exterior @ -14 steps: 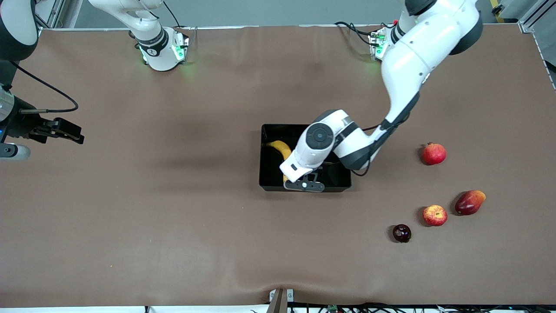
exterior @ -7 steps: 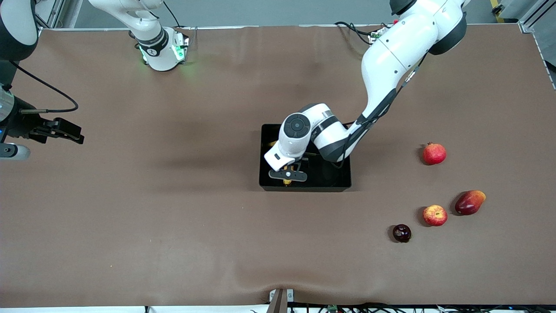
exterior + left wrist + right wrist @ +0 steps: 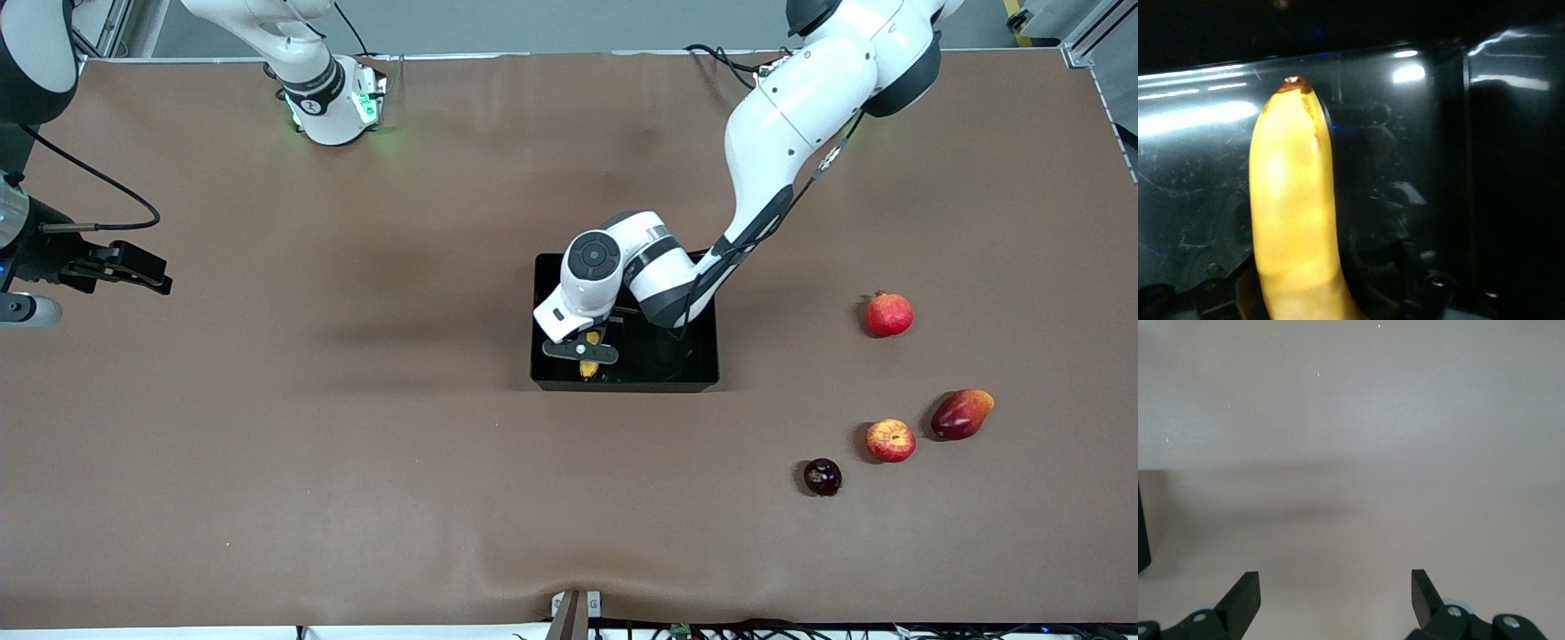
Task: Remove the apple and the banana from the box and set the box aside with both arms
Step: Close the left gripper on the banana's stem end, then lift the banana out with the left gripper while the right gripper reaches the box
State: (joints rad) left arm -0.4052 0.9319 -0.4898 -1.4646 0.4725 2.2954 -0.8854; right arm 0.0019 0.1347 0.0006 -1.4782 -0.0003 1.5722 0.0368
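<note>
Left pincer (image 3: 582,349) shifted over banana (image 3: 1295,220), box (image 3: 702,378)

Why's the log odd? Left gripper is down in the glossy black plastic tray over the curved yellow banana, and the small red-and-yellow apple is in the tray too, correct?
Not quite. The small red-and-yellow apple lies on the table outside the glossy black plastic tray, toward the left arm's end, as the front view shows. The left gripper is in the tray over the curved yellow banana.
</note>
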